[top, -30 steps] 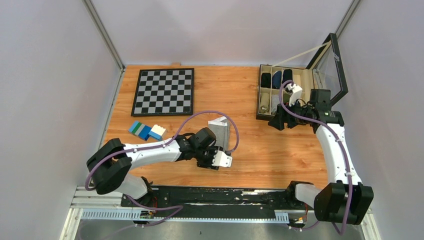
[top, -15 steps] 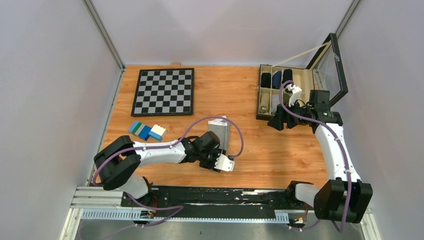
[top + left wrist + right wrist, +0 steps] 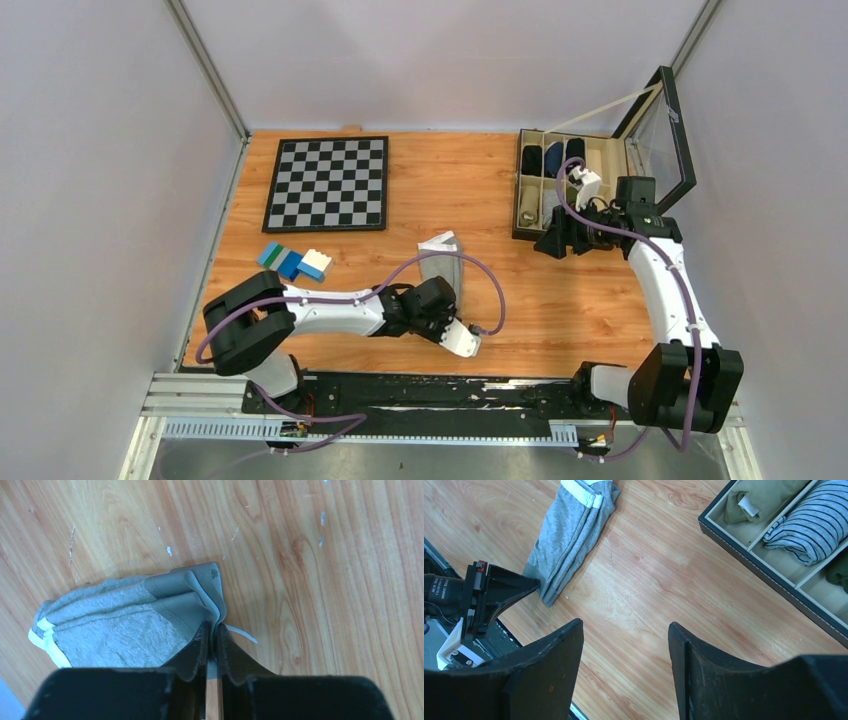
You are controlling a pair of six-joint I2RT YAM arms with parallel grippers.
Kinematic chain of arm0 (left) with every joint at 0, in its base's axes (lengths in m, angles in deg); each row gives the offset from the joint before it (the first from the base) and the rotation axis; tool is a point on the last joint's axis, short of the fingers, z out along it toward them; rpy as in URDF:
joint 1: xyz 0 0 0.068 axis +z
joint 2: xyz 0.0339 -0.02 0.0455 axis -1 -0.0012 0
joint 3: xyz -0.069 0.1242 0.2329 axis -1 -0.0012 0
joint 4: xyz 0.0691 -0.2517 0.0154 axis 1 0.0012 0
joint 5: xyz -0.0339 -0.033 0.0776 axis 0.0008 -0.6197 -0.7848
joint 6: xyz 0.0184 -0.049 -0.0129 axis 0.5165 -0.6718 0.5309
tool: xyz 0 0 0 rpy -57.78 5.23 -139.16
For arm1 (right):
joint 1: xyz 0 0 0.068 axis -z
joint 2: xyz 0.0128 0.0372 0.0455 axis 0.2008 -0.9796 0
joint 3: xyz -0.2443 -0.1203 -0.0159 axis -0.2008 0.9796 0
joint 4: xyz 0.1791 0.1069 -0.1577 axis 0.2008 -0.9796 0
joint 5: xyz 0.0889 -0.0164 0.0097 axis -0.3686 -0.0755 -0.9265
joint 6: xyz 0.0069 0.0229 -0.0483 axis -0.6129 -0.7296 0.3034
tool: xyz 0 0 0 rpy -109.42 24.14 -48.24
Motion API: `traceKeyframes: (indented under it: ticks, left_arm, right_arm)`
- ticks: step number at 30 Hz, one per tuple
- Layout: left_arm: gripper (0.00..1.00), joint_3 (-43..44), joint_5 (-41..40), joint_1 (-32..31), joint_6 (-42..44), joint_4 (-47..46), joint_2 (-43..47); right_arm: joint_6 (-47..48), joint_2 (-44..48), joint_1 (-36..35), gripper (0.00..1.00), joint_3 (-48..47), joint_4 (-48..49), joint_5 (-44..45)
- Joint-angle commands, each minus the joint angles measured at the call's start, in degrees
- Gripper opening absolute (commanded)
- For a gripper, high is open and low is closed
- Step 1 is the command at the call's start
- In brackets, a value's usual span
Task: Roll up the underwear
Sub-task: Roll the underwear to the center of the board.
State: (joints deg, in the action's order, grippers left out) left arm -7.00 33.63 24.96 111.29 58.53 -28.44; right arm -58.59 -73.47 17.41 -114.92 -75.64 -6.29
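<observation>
The grey jersey underwear [image 3: 120, 622], folded into one long narrow strip with white-trimmed hems at its far end, lies about midway between the left and right edges of the bench, nearer the near edge. We judge it light, soft and limp: the stacked layers will likely slide over one another and sag wherever nothing supports them. The thicker waistband at the near end is the firmest place to hold, and any grip there needs to catch every layer at once. The left arm's fingers [image 3: 192, 652] are pressed together on exactly that waistband corner, with cloth bunched between them. A roll would probably start here and travel toward the white hems, with the far end pinned so the strip does not drag.

We count one such garment on the wooden bench [image 3: 560, 310]. The right arm's fingers [image 3: 549, 665] are spread wide and hold nothing, hovering near the far right corner. Beside them stands one black compartmented box with its lid open [image 3: 522, 205]. The right wrist view shows three rolled garments in it (olive, striped and dark green); the full number we cannot tell. One black-and-white chessboard [image 3: 327, 183] sits toward the far left corner. What look like several small toy bricks [image 3: 293, 261], blue, green and white, lie near the left edge.
</observation>
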Motion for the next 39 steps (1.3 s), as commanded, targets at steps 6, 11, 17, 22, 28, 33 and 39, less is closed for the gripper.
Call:
traceKeyframes:
  ticks: [6, 11, 17, 22, 28, 33, 39]
  left_arm:
    - [0.0, 11.34, 17.43, 9.35, -9.21, 18.81, -4.77]
    - [0.0, 23.66, 39.46, 19.25, -5.52, 37.21, -14.33]
    - [0.0, 35.59, 52.83, 25.87, -1.02, 53.65, -25.5]
    - [0.0, 44.25, 58.92, 29.63, 6.16, 65.51, -34.59]
    - [0.0, 51.3, 66.61, 32.16, 17.4, 81.36, -44.0]
    - [0.0, 51.74, 67.17, 32.8, 17.88, 82.02, -45.2]
    - [0.0, 51.77, 67.15, 32.89, 17.96, 81.96, -45.85]
  right_arm:
    - [6.67, 1.47, 0.27, 0.6, -3.57, 1.55, -4.64]
    - [12.66, 1.34, -3.76, 0.61, -0.7, 8.32, -10.15]
    - [31.77, -6.97, -22.21, 0.59, -2.37, -1.14, -3.92]
    - [37.51, -9.31, -35.86, 0.6, 2.45, 3.92, -0.58]
    - [37.35, -12.72, -45.63, 0.6, 4.89, 9.71, 3.63]
    - [36.91, -15.29, -50.26, 0.62, 6.26, 12.73, 4.98]
    - [31.86, -17.8, -53.83, 0.63, 6.73, 19.21, 6.79]
